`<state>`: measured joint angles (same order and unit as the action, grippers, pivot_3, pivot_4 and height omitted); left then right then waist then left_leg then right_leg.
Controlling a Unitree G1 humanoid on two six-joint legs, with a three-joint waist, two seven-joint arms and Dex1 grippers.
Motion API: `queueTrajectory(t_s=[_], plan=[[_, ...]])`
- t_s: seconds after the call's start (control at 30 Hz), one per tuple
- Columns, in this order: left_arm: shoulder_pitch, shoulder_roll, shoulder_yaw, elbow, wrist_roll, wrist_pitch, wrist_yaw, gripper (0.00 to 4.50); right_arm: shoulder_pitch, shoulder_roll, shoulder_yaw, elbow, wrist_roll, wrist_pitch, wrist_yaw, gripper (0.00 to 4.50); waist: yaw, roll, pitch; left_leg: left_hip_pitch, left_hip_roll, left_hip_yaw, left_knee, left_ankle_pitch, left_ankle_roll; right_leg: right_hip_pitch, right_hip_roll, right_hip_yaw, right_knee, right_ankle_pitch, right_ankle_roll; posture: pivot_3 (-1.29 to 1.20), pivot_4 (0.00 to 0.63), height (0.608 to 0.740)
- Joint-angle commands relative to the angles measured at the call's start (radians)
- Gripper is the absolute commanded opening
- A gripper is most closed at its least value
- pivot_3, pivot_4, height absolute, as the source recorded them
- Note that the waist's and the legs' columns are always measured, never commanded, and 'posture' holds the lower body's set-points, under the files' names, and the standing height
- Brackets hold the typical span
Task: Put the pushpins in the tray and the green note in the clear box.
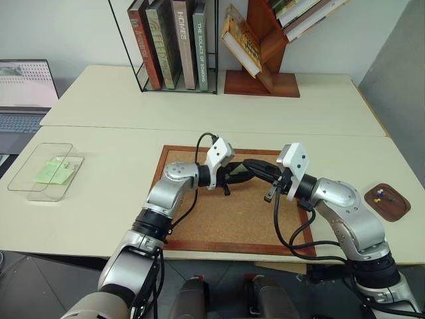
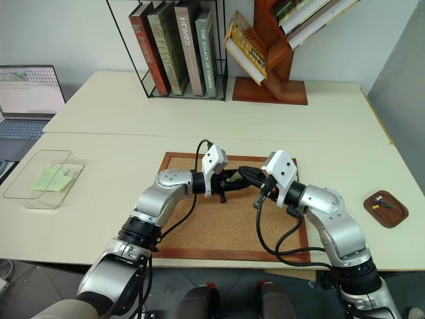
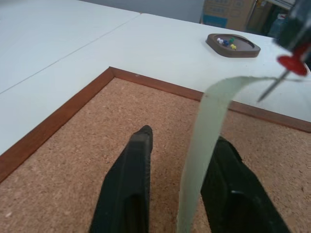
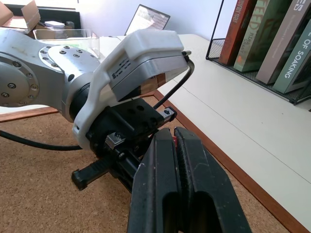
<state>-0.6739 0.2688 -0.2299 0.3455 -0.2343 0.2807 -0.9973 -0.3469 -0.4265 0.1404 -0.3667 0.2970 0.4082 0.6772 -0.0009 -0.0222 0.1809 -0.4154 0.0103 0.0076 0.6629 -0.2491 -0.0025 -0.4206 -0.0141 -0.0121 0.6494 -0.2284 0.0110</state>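
Both arms meet over the corkboard, mid-table.

L gripper: the 2 fingers stand a little apart with the green note running up between them, close against 1 finger. Can't tell if the strip is truly pinched or just lying against that finger.

R gripper: fingers pressed together on a red pushpin; red head at the tips, needle through the note's far end.

Tray sits on the table to the robot's R of the corkboard, well apart from both grippers; a few pushpins in it, yellow, blue, green.

Clear box far L on the table, near a laptop; another green slip inside.

Books in a wire rack at the back.
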Motion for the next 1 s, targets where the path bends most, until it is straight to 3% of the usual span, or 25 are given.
queueTrajectory(t_s=[0.03, 0.13, 0.47, 0.73, 0.87, 1.0], plan=[[0.006, 0.001, -0.004, -0.052, 0.007, -0.025, -0.014, 0.5, -0.023, 0.004, -0.018, -0.026, 0.01, -0.005, -0.007, 0.0, 0.0, 0.0, 0.0, 0.0, 0.0, 0.0, 0.0, 0.0, 0.0, 0.0, 0.0, 0.0, 0.0, 0.0, 0.0, 0.0, 0.15, 0.74], [0.016, -0.001, -0.003, -0.061, 0.007, -0.026, -0.013, 0.01, -0.021, 0.004, -0.027, -0.029, 0.015, -0.001, -0.013, 0.0, 0.0, 0.0, 0.0, 0.0, 0.0, 0.0, 0.0, 0.0, 0.0, 0.0, 0.0, 0.0, 0.0, 0.0, 0.0, 0.0, 0.15, 0.74], [0.03, -0.01, -0.007, -0.055, 0.013, -0.037, -0.016, 0.01, 0.008, 0.01, -0.108, -0.073, 0.071, 0.047, -0.062, 0.0, 0.0, 0.0, 0.0, 0.0, 0.0, 0.0, 0.001, 0.0, 0.0, 0.0, 0.0, 0.0, 0.001, 0.0, 0.0, 0.0, 0.15, 0.74], [0.055, -0.017, -0.048, -0.06, 0.064, -0.083, -0.006, 0.01, 0.135, -0.103, -0.426, -0.134, 0.196, 0.151, -0.113, 0.0, 0.009, 0.0, 0.0, 0.0, -0.001, 0.0, 0.001, 0.0, 0.0, 0.001, -0.001, 0.001, 0.001, 0.0, 0.0, 0.0, 0.15, 0.74], [0.074, -0.014, -0.068, -0.099, 0.087, -0.116, -0.005, 0.01, 0.308, -0.213, -0.616, -0.077, 0.149, 0.141, -0.098, 0.0, 0.011, 0.0, 0.0, 0.0, -0.001, 0.0, 0.001, 0.0, 0.0, 0.001, -0.001, 0.001, 0.001, 0.0, 0.0, 0.0, 0.15, 0.74], [0.086, -0.018, -0.072, -0.136, 0.091, -0.118, 0.004, 0.01, 0.458, -0.273, -0.694, -0.016, 0.085, 0.118, -0.095, 0.0, 0.013, 0.001, -0.001, 0.001, -0.001, 0.001, 0.001, 0.0, 0.0, 0.001, -0.001, 0.001, 0.001, 0.0, 0.0, 0.0, 0.15, 0.74]])
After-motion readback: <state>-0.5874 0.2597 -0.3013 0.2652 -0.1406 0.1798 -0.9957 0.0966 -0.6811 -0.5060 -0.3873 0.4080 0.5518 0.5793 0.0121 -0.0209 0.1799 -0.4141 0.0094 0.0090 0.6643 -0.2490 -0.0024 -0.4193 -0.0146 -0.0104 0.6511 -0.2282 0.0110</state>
